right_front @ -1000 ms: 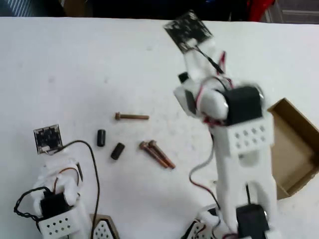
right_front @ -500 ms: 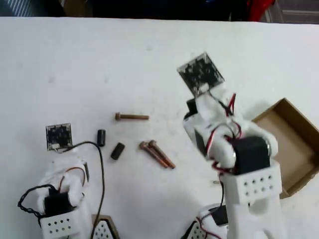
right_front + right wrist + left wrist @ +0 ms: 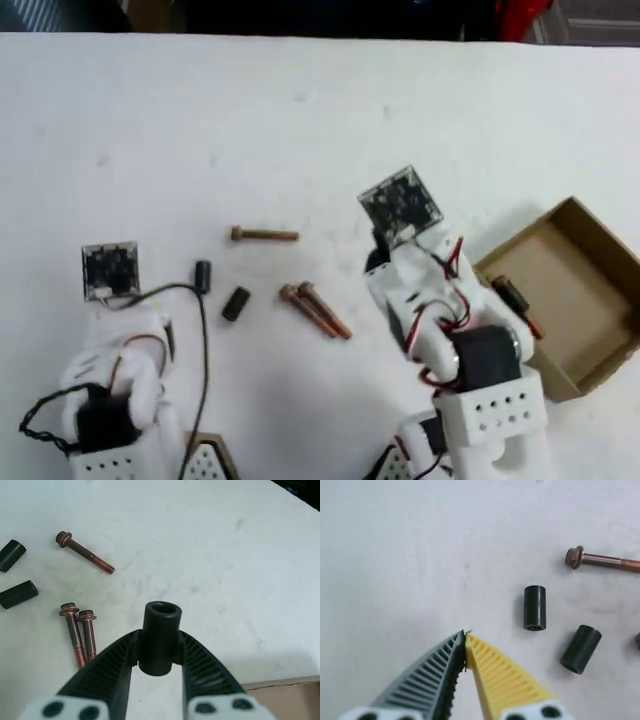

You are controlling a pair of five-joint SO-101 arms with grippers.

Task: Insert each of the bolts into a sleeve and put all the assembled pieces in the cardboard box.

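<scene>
White arms (image 3: 495, 412), red wires (image 3: 447, 318), grey-and-yellow left hand (image 3: 465, 639)

From my station I see a white table (image 3: 300, 120) running across the whole workspace. Its surface is matte and a little worn, with a few faint grey smudges (image 3: 100, 160) towards the far left and a small scuff (image 3: 300, 97) near the middle. The right wrist view shows more light marks (image 3: 239, 524) on the same top. Beyond the far edge the room is dark. A red object (image 3: 520, 18) sits there at the right, possibly a chair or a bin, though I cannot tell. A blue-grey striped patch (image 3: 40, 15) shows at the far left corner, with something brownish (image 3: 150, 12) just beside it.
</scene>
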